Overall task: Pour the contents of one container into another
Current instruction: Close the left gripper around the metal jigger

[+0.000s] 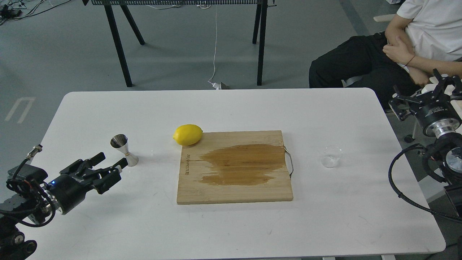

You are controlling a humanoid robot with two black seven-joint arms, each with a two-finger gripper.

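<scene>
Clear cup (331, 156) sits upright on the white table (231, 231), right of the wooden cutting board (234, 191) and apart from it. Small, round, colourless, see-through; the rim reads as a faint ring, walls nearly vanish against the tabletop. Contents can't be told from this view.

Steel jigger (124, 150) stands upright on the table's left side, well apart from the cup, board between them. Shiny, hourglass shape, wider cone up, narrow waist, flared base down. Open mouth looks dark inside.

Left gripper (110, 167) hovers well above the table near the jigger, fingers spread and empty; one fingertip only looks close to the base from this view. Right gripper (420, 95) is raised off the table's right edge, well apart from the cup, fingers splayed, nothing held.

Lemon (187, 134) rests at the board's far-left corner, overlapping its edge. Board has a large dark wet-looking stain across the middle and a metal handle (290, 162) on its right side. Seated person (415, 47) in white shirt, black trousers, at the upper right beyond the table.
</scene>
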